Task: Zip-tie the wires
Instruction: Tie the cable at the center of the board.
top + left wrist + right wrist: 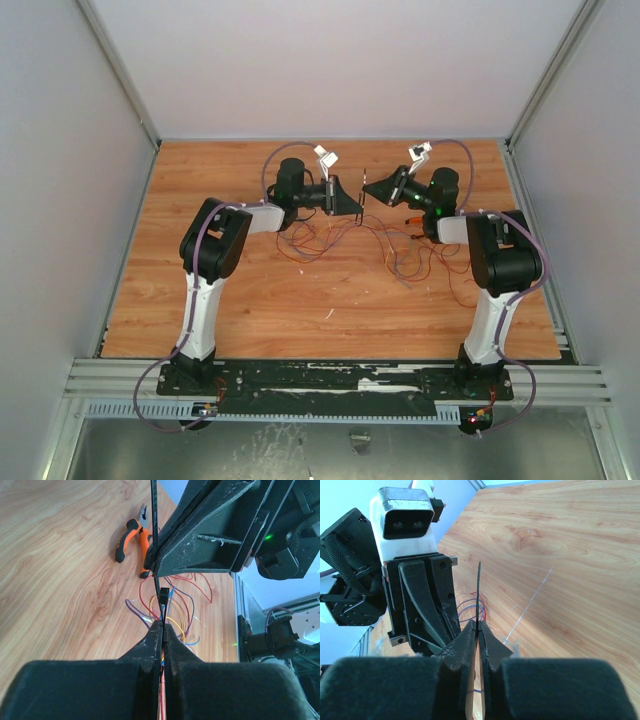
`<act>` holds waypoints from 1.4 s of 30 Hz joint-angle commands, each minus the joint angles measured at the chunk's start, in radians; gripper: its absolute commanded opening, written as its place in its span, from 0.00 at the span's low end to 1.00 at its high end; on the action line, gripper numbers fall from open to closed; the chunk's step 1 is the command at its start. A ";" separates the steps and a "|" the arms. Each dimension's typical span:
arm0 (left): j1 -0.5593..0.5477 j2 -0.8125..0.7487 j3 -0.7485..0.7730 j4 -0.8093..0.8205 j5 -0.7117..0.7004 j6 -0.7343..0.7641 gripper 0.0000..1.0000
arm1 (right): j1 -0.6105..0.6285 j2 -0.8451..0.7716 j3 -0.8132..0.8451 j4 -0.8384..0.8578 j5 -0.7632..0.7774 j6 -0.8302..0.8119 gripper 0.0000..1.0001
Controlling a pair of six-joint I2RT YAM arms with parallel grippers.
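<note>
The left claw (163, 625) is pinched tight on the zip tie, near its head; red and orange strands show through the slit between its fingers. The tangle of wires lies in red, purple, blue and yellow loops on the wooden tabletop (60, 580) below and towards the right arm. The zip tie (478, 592) stands at the left claw's fingertips, its small black head just beyond them and its strip running straight across to the right claw (477, 627). The right claw is clamped closed on the strip, and the pointed tail sticks out past its fingertips. The two claws face each other nearly tip to tip above the far middle of the tabletop. Orange-handled pliers (131, 537) lie flat on the wood, apart from the wires.
</note>
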 commanded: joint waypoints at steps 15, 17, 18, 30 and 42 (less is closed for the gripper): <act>-0.010 -0.043 -0.010 0.037 0.012 0.006 0.00 | 0.010 -0.034 -0.038 0.032 0.026 -0.010 0.03; -0.009 -0.043 -0.010 0.037 0.012 0.007 0.00 | 0.010 -0.035 -0.035 0.037 0.021 -0.005 0.10; -0.010 -0.043 -0.010 0.037 0.012 0.008 0.00 | 0.009 -0.038 -0.032 0.034 0.020 -0.004 0.12; -0.011 -0.038 -0.009 0.046 0.012 0.000 0.00 | 0.009 -0.049 -0.027 0.003 0.023 -0.025 0.02; -0.002 -0.046 -0.006 0.027 0.007 0.019 0.00 | 0.008 -0.136 -0.146 -0.032 0.037 -0.099 0.00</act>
